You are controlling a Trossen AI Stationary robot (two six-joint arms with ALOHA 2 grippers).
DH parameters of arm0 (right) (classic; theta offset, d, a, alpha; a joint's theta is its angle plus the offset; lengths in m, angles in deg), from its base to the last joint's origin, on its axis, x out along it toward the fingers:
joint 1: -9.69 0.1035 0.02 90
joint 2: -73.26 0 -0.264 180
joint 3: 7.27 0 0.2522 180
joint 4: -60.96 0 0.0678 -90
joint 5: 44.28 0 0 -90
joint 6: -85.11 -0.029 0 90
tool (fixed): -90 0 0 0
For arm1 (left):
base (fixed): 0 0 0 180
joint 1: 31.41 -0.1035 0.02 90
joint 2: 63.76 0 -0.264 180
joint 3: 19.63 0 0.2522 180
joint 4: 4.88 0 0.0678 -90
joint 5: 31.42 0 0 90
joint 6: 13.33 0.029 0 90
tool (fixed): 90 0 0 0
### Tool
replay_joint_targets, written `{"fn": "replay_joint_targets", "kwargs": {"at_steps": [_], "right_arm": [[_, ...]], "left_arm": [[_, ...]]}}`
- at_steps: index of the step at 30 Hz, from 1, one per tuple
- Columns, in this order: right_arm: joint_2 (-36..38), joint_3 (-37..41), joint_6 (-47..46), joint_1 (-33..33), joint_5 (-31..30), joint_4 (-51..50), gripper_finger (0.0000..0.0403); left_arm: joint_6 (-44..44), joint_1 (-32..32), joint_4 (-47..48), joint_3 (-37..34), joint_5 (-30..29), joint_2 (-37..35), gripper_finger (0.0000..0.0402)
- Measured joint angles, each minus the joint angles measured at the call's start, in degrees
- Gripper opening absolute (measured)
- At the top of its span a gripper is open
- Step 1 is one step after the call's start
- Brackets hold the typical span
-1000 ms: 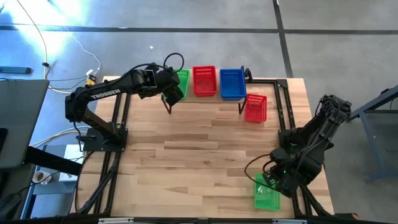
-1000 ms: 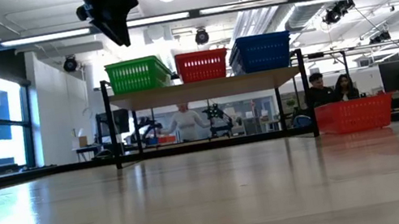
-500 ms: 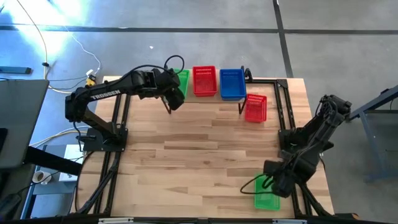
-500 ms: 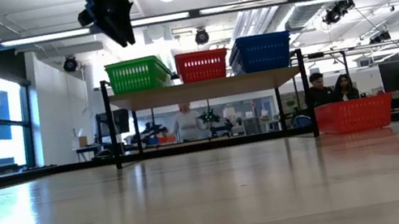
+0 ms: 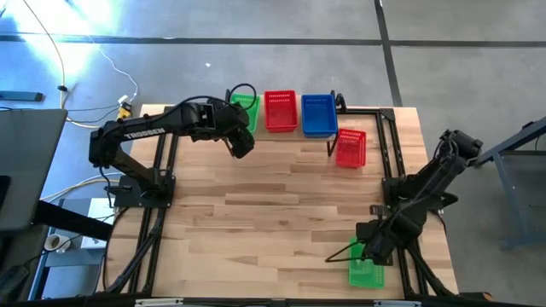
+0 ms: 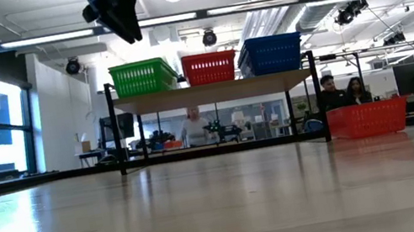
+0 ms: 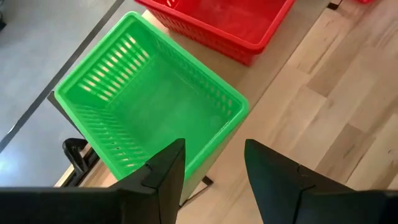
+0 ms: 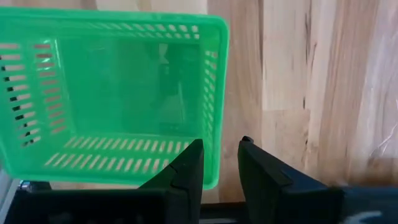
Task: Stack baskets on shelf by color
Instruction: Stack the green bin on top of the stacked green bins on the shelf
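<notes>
1. The right gripper [image 8: 214, 163] hangs just over the rim of the green basket [image 8: 112, 93] that lies at the near right corner of the table [image 5: 256, 213]. Its fingers [image 8: 189, 165] stand apart, one inside the basket wall and one outside, and grip nothing.
2. The left gripper [image 7: 211, 168] is released too, above the front edge of the green basket on the shelf [image 7: 149, 118]. Nothing is between its fingers.
3. The shelf [image 6: 211, 92] at the far side of the table carries a green, a red basket [image 5: 281, 111] and a blue basket [image 5: 318, 114] in one row. Another red basket [image 5: 351, 147] stands on the table beside the right end of the shelf.
4. Only the low view shows people in the room behind; the near green basket does not show in it.
5. The right arm is bent low toward the table; the left arm reaches out to the shelf.
6. Compared with one second ago, the right gripper has moved straight down toward the basket, and the left gripper has drawn slightly back from the shelf.
</notes>
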State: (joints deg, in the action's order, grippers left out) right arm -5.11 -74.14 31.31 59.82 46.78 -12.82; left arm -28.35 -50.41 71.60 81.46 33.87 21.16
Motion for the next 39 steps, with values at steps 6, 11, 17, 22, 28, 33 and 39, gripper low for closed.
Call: {"fn": "replay_joint_targets", "kwargs": {"at_steps": [6,11,17,22,28,33,39], "right_arm": [[0.0,2.6,0.3,-1.1,0.0,4.0,0.0086],[0.0,4.7,0.1,-1.0,1.2,8.1,0.0086],[0.0,7.7,-1.7,-1.0,2.8,10.0,0.0086],[0.0,10.8,-1.8,-1.1,6.3,16.0,0.0074],[0.0,10.9,-2.8,-3.3,6.8,16.9,0.0007],[0.0,10.8,-3.7,-7.3,7.2,17.1,0.0003],[0.0,10.8,-2.7,-13.4,8.8,17.2,0.0002]], "left_arm": [[-0.7,0.0,0.0,0.0,0.0,0.0,0.0156],[-0.9,0.0,0.0,0.0,-0.2,0.0,0.0156],[-0.9,0.0,0.0,0.0,-0.1,0.0,0.0156],[-0.9,0.0,0.0,0.0,-0.1,0.0,0.0156],[-1.9,0.0,0.0,0.0,0.1,0.0,0.0156],[-5.8,0.0,0.0,0.0,2.7,0.0,0.0156],[-9.0,1.5,0.0,0.0,6.5,0.0,0.0156]]}}
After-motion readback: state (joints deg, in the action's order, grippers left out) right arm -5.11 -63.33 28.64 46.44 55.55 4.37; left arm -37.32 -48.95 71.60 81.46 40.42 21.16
